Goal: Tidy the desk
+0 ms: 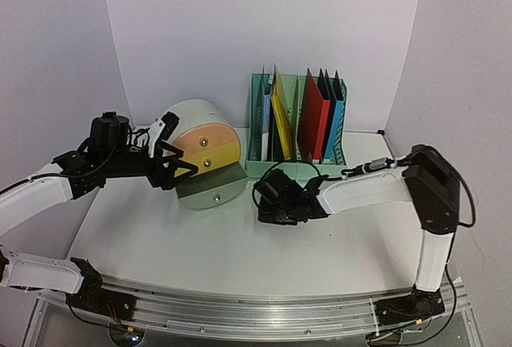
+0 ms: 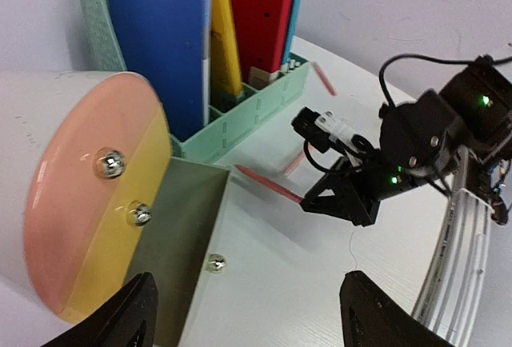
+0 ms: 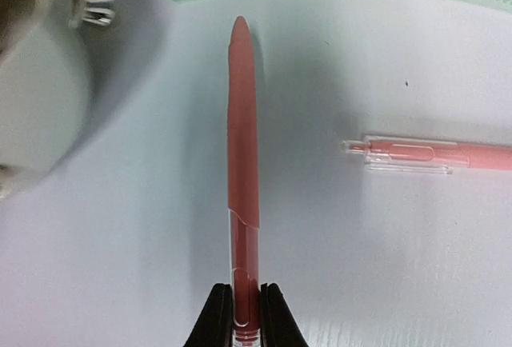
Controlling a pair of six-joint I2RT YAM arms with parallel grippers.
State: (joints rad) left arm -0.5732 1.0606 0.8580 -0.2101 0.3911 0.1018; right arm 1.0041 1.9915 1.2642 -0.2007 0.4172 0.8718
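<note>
Right hand [image 3: 245,315]: jaws closed on the clear rear end of a slim brick-red plastic pen [image 3: 242,163], whose barrel projects straight ahead of the fingers.
Left hand [image 2: 248,307]: jaws wide apart with nothing between them, just in front of the round grey drawer unit with orange and yellow fronts [image 1: 200,135].
Table: the large flat white table [image 1: 200,259] fills the floor of the scene between pale lilac walls. It carries the drawer unit at rear left and a mint-green slotted file rack [image 1: 296,163] at rear centre.
Handling, table: probably rigid, heavy and smooth. It is not a thing to grasp; loose items on it are likely to slide or roll.
Handling, pen: judged light, stiff and slick. A hold nearer mid-barrel would probably tilt less than the present end hold.
Right wrist view alone: shows the grip itself, and a second pink-red pen with a clear clip [image 3: 424,155] lying crosswise, apart from the held one.
Left wrist view alone: shows the grey-green bottom drawer [image 2: 188,227] pulled out, with the held pen's tip near its open side.
Top view alone: shows both arms together, but not the pens clearly.
Undetermined: whether the held pen is off the table.
</note>
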